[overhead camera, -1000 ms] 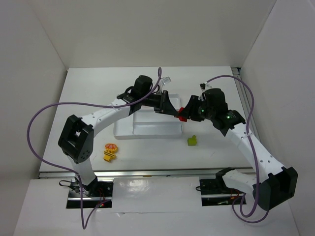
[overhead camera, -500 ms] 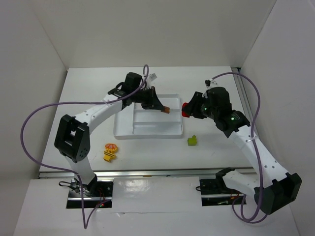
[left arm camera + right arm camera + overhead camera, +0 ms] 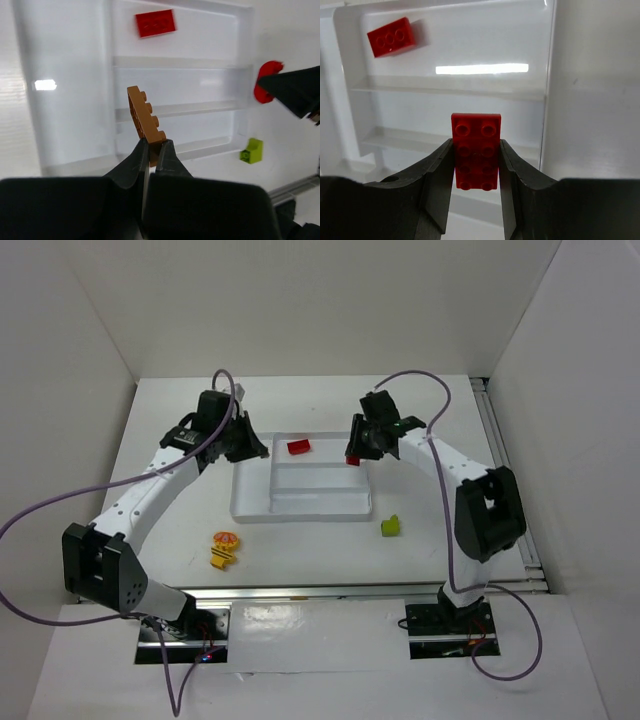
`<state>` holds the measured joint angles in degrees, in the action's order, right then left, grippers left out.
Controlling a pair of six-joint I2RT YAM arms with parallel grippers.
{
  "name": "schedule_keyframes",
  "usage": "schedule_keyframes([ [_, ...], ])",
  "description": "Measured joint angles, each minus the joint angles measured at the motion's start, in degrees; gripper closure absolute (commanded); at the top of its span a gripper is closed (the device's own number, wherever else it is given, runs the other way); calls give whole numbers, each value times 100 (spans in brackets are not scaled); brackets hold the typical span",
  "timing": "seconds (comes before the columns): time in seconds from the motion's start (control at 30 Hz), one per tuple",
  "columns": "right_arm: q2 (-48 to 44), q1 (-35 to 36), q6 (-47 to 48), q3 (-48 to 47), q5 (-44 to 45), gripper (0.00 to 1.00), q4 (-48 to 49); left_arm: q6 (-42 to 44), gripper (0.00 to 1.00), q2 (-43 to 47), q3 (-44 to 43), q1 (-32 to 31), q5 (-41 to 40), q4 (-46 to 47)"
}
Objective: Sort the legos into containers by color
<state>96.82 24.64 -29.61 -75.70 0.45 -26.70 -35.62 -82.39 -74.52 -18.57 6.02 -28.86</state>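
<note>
The white tray lies mid-table, with one red brick in its far narrow compartment; that brick also shows in the left wrist view and the right wrist view. My left gripper is shut on a brownish-orange brick, held above the tray's left side. My right gripper is shut on a flat red brick, held over the tray's right edge. A lime green brick lies on the table right of the tray's front corner.
A yellow-orange brick with a red and orange piece lies on the table in front of the tray's left corner. The green brick also shows in the left wrist view. White walls stand on three sides.
My left gripper has swung left and back with the brownish-orange brick. My right gripper has moved left to the tray's right edge with the flat red brick. The red brick in the tray now shows.
</note>
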Motion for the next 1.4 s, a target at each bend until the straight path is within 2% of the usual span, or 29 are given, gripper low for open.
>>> schedule_keyframes([
  [0.1, 713, 0, 103, -459, 55, 97, 44, 63, 100, 4, 304, 223, -199, -122],
  [0.27, 1572, 0, 238, -1091, 103, 91, 107, 72, 100, 2, 732, 734, -127, -72],
  [0.33, 1847, 0, 291, -1318, 98, 77, 98, 68, 100, -11, 898, 850, -96, 17],
  [0.37, 1943, -2, 317, -1403, 96, 67, 101, 59, 100, -31, 944, 876, -87, 37],
  [0.4, 2031, 13, 354, -1480, 103, 42, 103, 46, 100, -52, 994, 896, -83, 105],
  [0.43, 2081, 15, 378, -1517, 109, 35, 105, 26, 100, -83, 1043, 907, -83, 208],
  [0.53, 2133, 35, 487, -1620, 179, 27, 92, -83, 100, -190, 1182, 911, -85, 507],
  [0.7, 2041, 87, 592, -1799, 376, 25, 107, -197, 98, -525, 1217, 911, -83, 793],
  [0.73, 1947, 92, 597, -1733, 428, 25, 118, -219, 90, -581, 1217, 911, -83, 833],
  [0.8, 1576, 96, 588, -1394, 573, 24, 146, -214, 64, -682, 1217, 911, -83, 894],
  [0.83, 1314, 98, 568, -1154, 664, 18, 146, -236, 35, -723, 1215, 909, -90, 914],
  [0.87, 1034, 98, 544, -922, 732, 12, 118, -210, 27, -743, 1215, 905, -107, 920],
  [0.9, 710, 96, 514, -627, 793, 11, 173, -254, 25, -745, 1215, 901, -133, 914],
  [0.97, -122, 68, 457, 140, 905, 11, 166, -275, 13, -719, 1215, 892, -155, 914],
  [1.07, -1314, 55, 302, 1163, 992, 11, 46, -273, 5, -535, 1217, 848, -170, 887],
  [1.17, -2227, 44, 81, 2068, 1021, 9, -175, -227, 5, -181, 1187, 767, -170, 815],
  [1.27, -2618, 44, -125, 2656, 970, 3, -476, -173, 5, 109, 911, 599, -173, 660],
  [1.4, -2677, 44, -321, 3106, 822, 3, -704, -31, 5, 247, 352, 254, -160, 592],
])
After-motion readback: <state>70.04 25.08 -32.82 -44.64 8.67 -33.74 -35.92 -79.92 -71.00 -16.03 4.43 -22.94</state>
